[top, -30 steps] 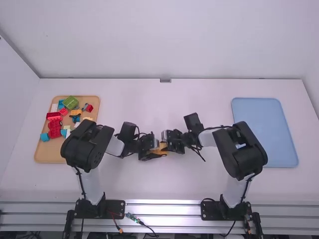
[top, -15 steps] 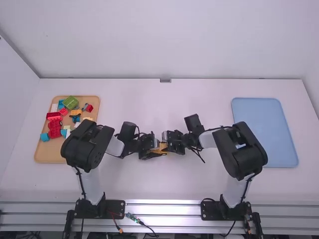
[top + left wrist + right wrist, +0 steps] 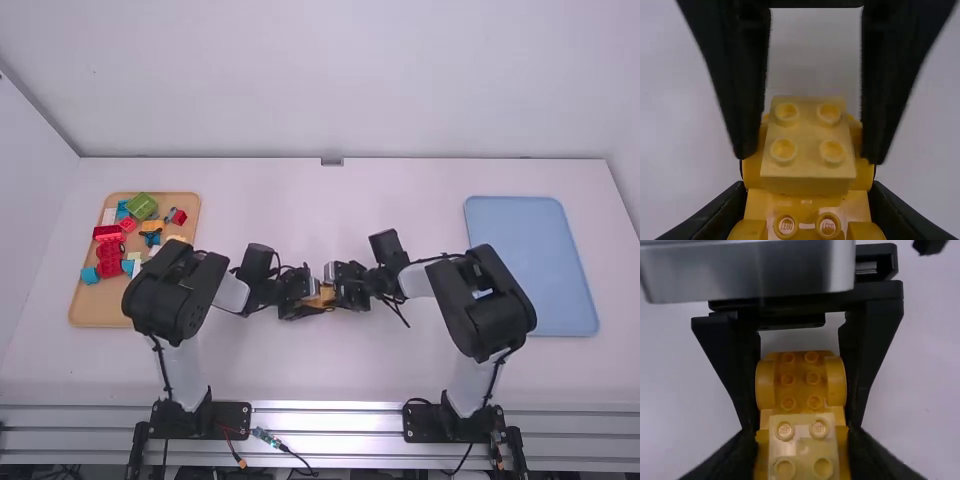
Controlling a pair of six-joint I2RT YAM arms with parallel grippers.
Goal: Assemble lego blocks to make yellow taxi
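The left claw (image 3: pixel 311 301) and the right claw (image 3: pixel 337 290) face each other around the middle of the desk (image 3: pixel 330 205), with an orange-yellow toy car (image 3: pixel 325 294) between them. The left claw is clamped on the car's sides, close to the end with a pale yellow block. The right claw is opening at the sides of the car, its fingers on either side of two rounded wheel arches. That block sits on top of the orange-yellow part, four round studs facing up in two rows. Whether the car touches the desk, I cannot tell.

At the left lies a tan tray (image 3: pixel 92 318) of loose blocks: a green block (image 3: pixel 142 206) toward its far edge, red blocks (image 3: pixel 110 262) in the middle and a blue block (image 3: pixel 90 275) at its left. The left arm (image 3: pixel 172 300) covers some of its right side. A light blue tray (image 3: pixel 535 265) lies at the right, partly behind the right arm (image 3: pixel 490 310).
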